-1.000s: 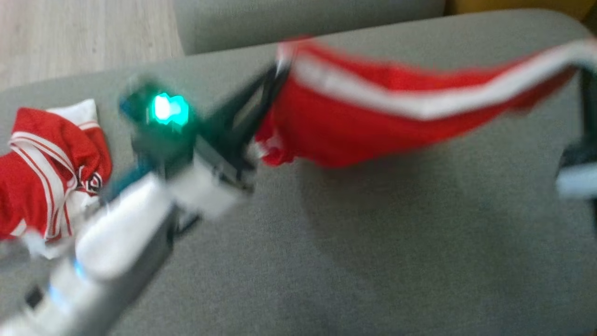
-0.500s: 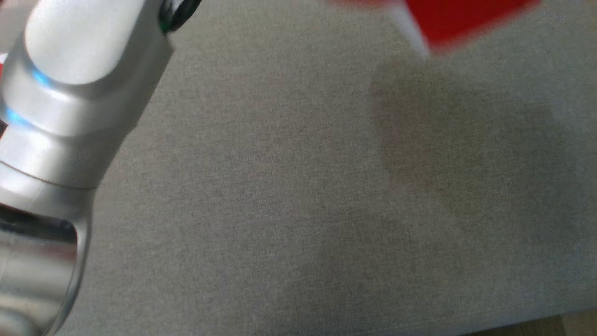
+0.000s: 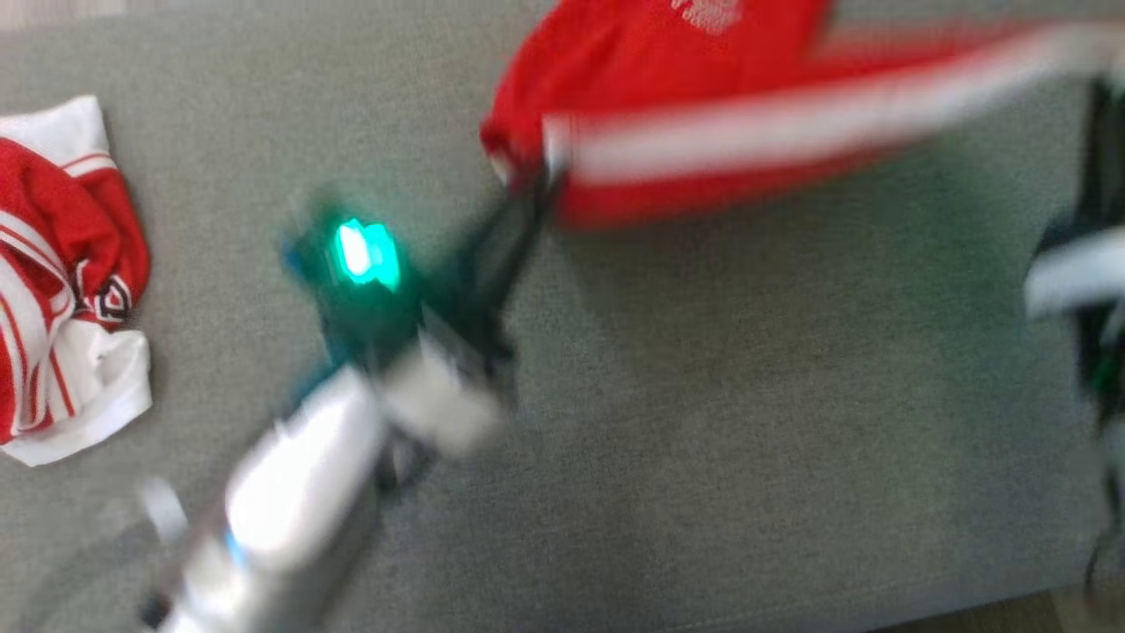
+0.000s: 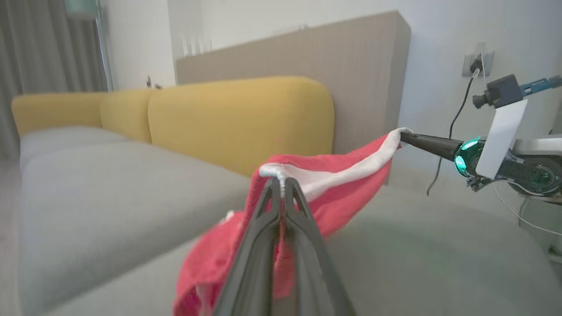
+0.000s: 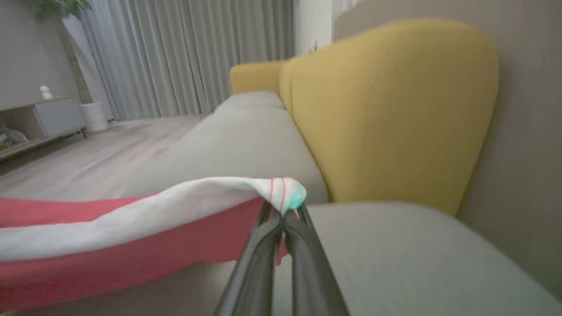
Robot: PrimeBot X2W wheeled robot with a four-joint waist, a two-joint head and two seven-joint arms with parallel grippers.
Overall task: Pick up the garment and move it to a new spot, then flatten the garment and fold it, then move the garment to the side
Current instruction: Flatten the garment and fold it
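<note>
A red garment with a white band hangs stretched in the air over the grey seat cushion, held at both ends. My left gripper is shut on the band's left end; in the left wrist view its fingers pinch the white edge and the red cloth sags below. At the head view's right edge, my right gripper is shut on the other end. In the right wrist view the gripper clamps the white corner, with the garment trailing off to the left.
A second red and white garment lies crumpled at the cushion's left end. Yellow backrests rise behind the grey seats. A wall socket with a cable is on the wall to the right. Wood floor and curtains lie beyond.
The head camera swung down and back, shifting the whole picture. Both grippers kept their hold. The red cloth, which hung below the white band, now shows mostly beyond it.
</note>
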